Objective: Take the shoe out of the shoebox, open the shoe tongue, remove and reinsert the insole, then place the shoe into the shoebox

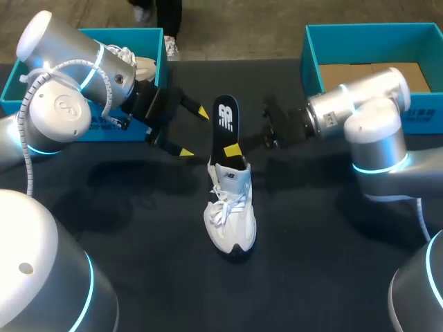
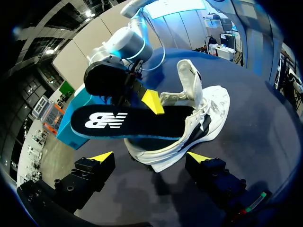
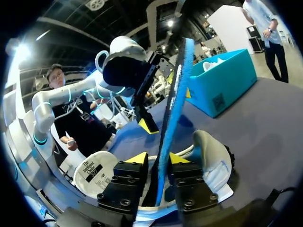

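left shoebox (image 1: 162, 55): teal, at the table's (image 1: 124, 207) far left corner; a second shoe (image 1: 142, 66) lies inside. Leave it alone.
left gripper (image 1: 193, 133): released, fingers spread wide, hanging just left of the insole and touching nothing.
insole (image 1: 225, 124): dark with a blue edge, standing tilted out of the shoe's opening. The logo end is free in the air toward the far edge; the other end is down inside the shoe.
shoe (image 1: 232, 221): white, upright in the middle of the table, toe toward the near edge, laces loose, tongue lifted.
right gripper (image 3: 157, 160): clenched on the insole, one finger on each face, just above the collar.
right shoebox (image 1: 308, 48): far right corner, open, no shoe in it.
step in hand: insole work, by my reading; whether it is going out or in cannot be told.
your move: slide the insole along the shoe's length, not sideways, and keep it flat between the pads.
steadying: the shoe is unheld, so you would do well to bring the left gripper down onto its side first.
risk: the shoe likely tips or drags, and the insole may buckle at the collar.
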`<state>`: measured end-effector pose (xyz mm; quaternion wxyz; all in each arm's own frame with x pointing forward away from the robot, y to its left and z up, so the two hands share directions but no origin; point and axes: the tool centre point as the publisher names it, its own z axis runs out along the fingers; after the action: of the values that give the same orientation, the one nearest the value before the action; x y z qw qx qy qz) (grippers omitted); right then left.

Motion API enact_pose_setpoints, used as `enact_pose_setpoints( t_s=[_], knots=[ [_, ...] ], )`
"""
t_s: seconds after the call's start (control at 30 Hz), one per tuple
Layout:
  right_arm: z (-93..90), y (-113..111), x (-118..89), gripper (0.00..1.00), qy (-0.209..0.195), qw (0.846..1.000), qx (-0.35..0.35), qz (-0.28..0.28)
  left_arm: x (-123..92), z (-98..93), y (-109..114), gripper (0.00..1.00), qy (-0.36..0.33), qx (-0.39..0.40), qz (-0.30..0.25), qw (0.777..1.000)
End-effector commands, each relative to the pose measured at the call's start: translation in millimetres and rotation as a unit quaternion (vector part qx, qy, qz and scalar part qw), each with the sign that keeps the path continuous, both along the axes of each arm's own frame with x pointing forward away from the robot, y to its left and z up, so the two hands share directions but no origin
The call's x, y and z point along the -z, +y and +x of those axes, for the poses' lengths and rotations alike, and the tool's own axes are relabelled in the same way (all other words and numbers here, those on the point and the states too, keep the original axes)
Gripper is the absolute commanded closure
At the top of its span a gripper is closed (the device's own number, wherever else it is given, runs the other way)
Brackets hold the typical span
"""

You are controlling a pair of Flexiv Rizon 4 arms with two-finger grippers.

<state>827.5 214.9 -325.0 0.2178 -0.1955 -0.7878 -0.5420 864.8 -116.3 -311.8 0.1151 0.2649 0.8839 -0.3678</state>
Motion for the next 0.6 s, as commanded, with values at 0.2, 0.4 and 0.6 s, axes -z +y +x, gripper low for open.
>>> enact_pose_setpoints(
  t_s=[0.2, 0.4, 0.6],
  knots=[
    [6.3, 3.9, 13.0, 1.0, 0.027, 0.999, -0.021, -0.009, 0.1, -0.4, 0.0, 0.0, -0.001, 0.0, 0.001, 1.0],
    [-4.7, 1.2, 18.4, 1.0, 0.045, 0.999, -0.024, -0.011, 0.1, -0.4, 0.0, 0.0, -0.001, 0.0, 0.001, 1.0],
    [-15.7, 0.0, 22.0, 1.0, 0.06, 0.998, -0.027, -0.014, 0.1, -0.4, 0.0, 0.0, -0.001, 0.0, 0.001, 1.0]
  ],
)
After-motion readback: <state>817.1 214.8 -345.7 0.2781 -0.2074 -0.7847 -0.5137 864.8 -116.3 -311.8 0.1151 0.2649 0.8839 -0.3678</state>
